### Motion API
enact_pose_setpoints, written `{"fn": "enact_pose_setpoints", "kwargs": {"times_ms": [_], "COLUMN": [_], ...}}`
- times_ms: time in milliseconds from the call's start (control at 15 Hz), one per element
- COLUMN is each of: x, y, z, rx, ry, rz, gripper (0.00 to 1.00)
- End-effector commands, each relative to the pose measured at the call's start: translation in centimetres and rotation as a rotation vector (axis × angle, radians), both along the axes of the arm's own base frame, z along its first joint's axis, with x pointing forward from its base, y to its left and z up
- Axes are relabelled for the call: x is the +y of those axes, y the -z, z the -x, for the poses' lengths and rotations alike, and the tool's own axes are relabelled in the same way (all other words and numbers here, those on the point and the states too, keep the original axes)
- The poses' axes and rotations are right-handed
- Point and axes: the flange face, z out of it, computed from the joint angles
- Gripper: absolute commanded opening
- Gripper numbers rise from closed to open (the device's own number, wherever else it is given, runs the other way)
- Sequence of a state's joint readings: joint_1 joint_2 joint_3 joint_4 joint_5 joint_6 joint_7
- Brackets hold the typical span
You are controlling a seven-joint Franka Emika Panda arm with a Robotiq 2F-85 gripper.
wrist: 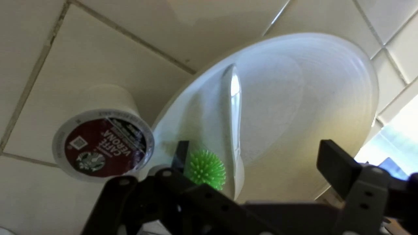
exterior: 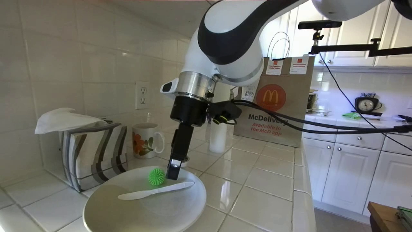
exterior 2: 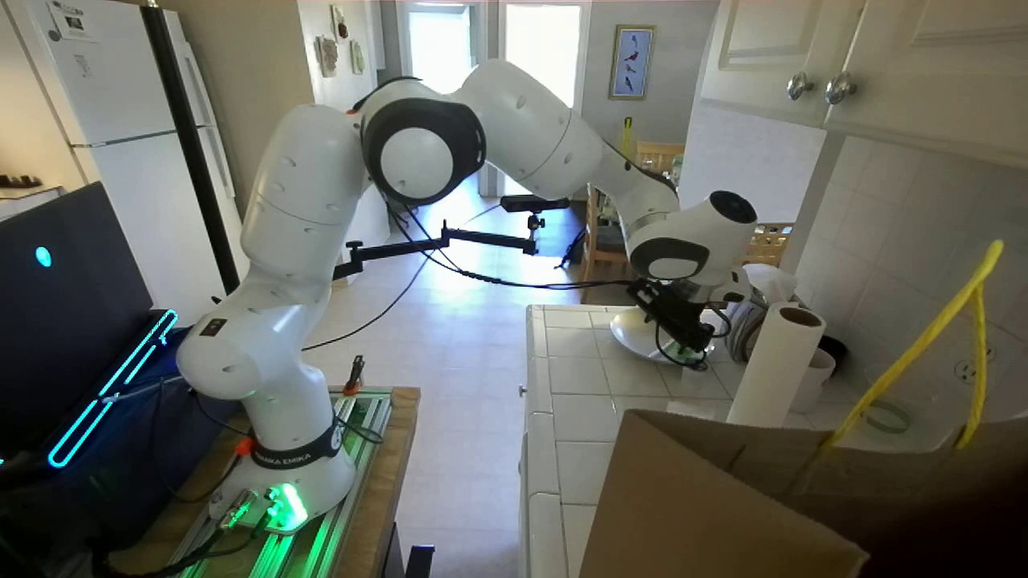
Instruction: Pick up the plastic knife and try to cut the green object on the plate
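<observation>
1. Wrist view: the gripper (wrist: 257, 155) holds its jaws spread wide, a broad gap running between the fingertips (wrist: 336, 169).
2. The plastic knife (wrist: 235, 114) lies on the plate (wrist: 329, 75), seen through that gap, nearer one fingertip and apart from both.
3. The green object (wrist: 207, 169), a bumpy ball, sits on the plate just beside that nearer fingertip; whether they touch cannot be told.
4. Outside the jaws, past the same fingertip, a coffee pod (wrist: 104, 143) rests on the tiled counter (wrist: 98, 58).
5. In an exterior view the robot arm (exterior: 235, 42) reaches over, and the jaws lean down above the plate, close to both knife and ball.
6. Behind the jaws there stands a flowered mug (exterior: 146, 141), with a striped stack (exterior: 109, 151) next to it; a paper bag (exterior: 273, 100) is farther back, well apart.
7. In an exterior view a paper roll (exterior 2: 775, 361) stands apart from the jaws, whose spread cannot be made out there.
</observation>
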State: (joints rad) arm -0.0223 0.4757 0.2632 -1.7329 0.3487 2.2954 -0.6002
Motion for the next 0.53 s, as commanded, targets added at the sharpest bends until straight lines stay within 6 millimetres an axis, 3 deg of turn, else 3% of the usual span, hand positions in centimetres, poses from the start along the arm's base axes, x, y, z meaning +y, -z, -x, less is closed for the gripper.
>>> {"fn": "enact_pose_setpoints", "kwargs": {"times_ms": [0,467], "x": [0.1,1.1], "y": [0.7,1.9], "z": [-0.8,-0.8], "rx": [0.019,0.047], "ry": [-0.01,-0.037], "rz": [-0.057,-0.071], "gripper": [1.0,1.0]}}
